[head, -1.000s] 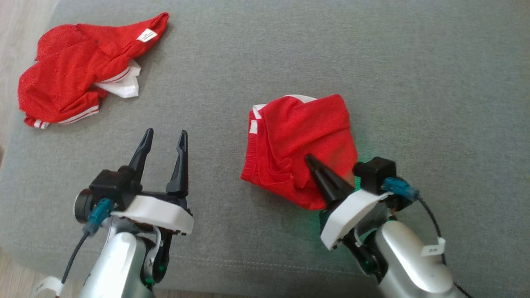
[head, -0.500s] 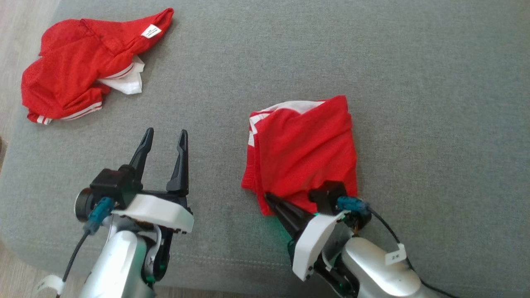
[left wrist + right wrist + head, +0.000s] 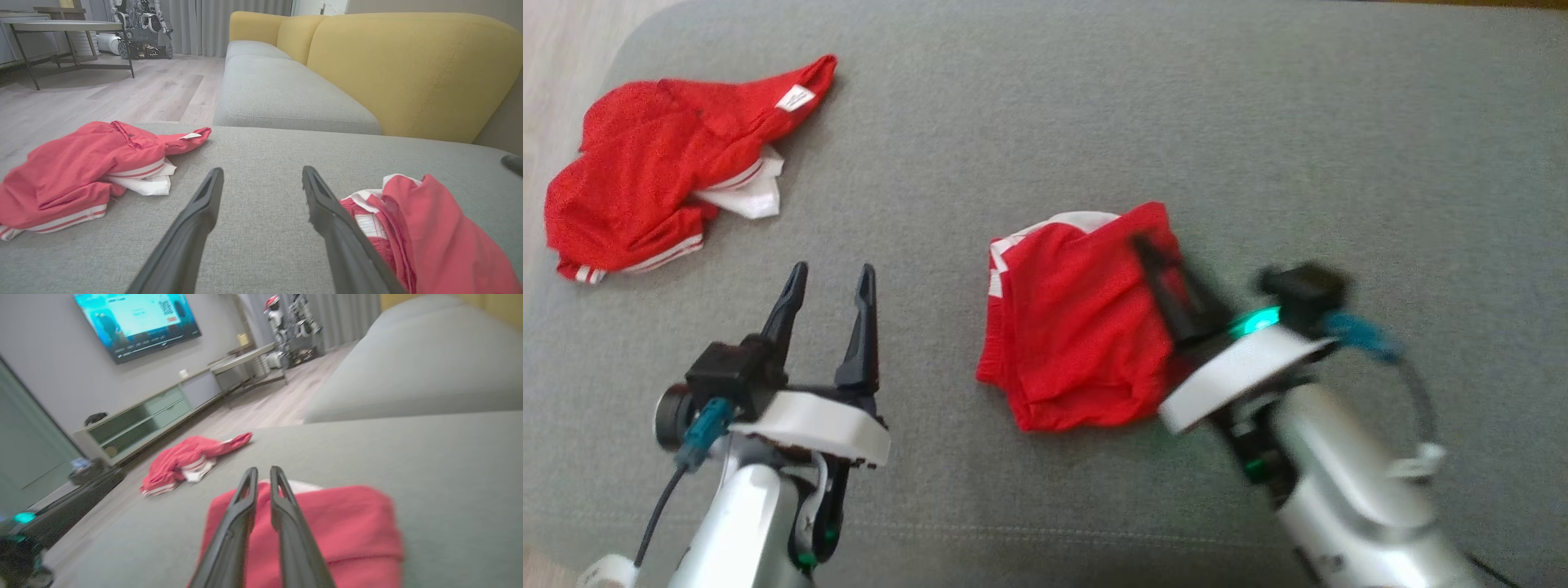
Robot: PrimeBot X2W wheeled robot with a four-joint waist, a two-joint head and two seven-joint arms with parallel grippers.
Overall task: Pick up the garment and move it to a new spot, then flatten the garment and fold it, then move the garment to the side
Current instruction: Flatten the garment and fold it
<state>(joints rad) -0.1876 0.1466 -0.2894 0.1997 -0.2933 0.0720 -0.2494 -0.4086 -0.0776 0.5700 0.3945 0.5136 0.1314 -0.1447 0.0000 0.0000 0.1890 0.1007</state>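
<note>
While the right tool [image 3: 264,470] hovers with its two dark fingers only a narrow slit apart and gripping nothing, the folded red garment [image 3: 1070,327] lies on the grey cushion [image 3: 1094,122] right beneath and ahead of its tips. White trim shows at the edge farthest from the tool. Whether the tips touch the cloth cannot be told. Off to that tool's left, the left tool [image 3: 832,268] stands wide open above bare cushion, with the garment near its right finger. A second, crumpled red garment [image 3: 645,188] lies well ahead and left of it.
</note>
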